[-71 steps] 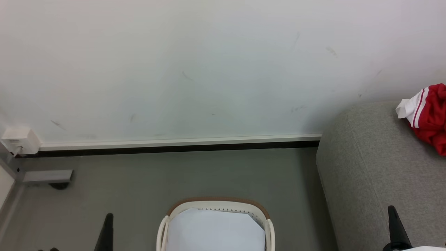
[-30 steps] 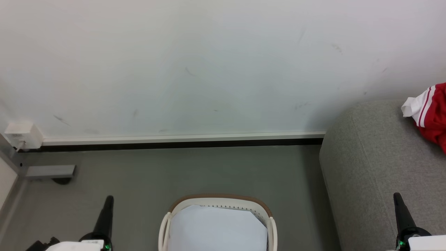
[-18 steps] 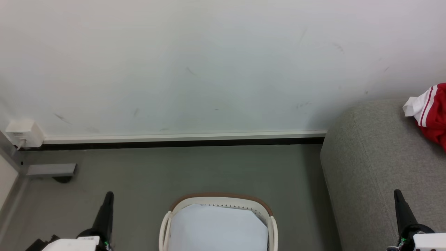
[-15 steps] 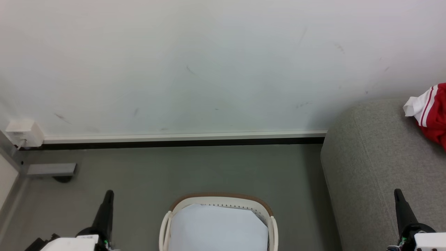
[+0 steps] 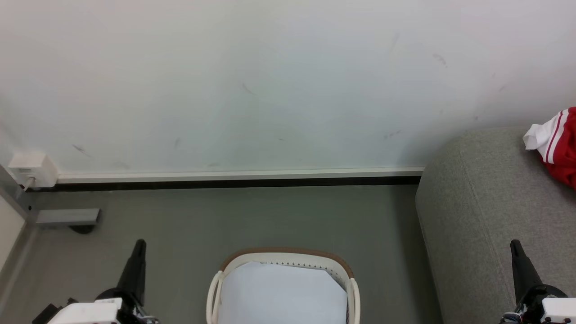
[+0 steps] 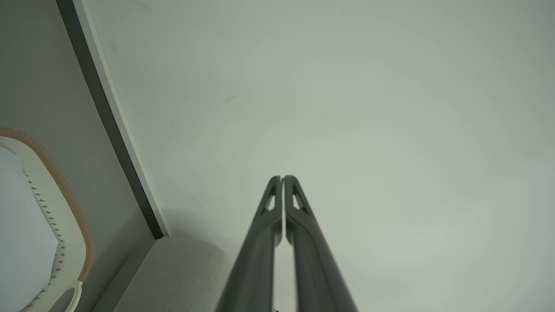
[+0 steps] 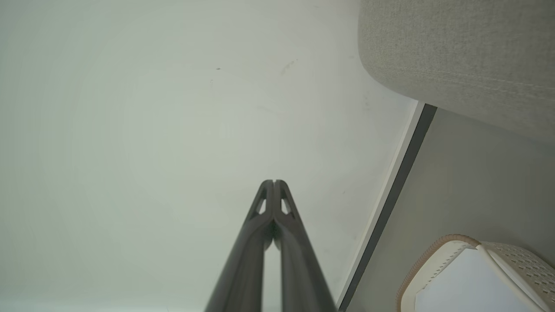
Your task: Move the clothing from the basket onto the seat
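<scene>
Your left hand (image 5: pixel 139 245) and right hand (image 5: pixel 515 245) rose, clenched, empty | basket (image 5: pixel 288 253) shows pale sheet (image 5: pixel 281 292) | red clothing (image 5: pixel 561 148) on seat (image 5: pixel 486 202); looks finished

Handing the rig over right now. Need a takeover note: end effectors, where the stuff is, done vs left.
Left end effector: shut, empty, left of the basket.
Right end effector: shut, empty, seen against the seat.
Clothing: a red and white garment lies on the seat, cut off by the head view's right edge.
Basket: on the floor between the arms, holding a flat pale sheet; no red in the visible part, and the near end is out of frame.
Done: clothing is on the seat.
Left: check the basket's hidden near end; if nothing red is there, the job is likely finished.
</scene>
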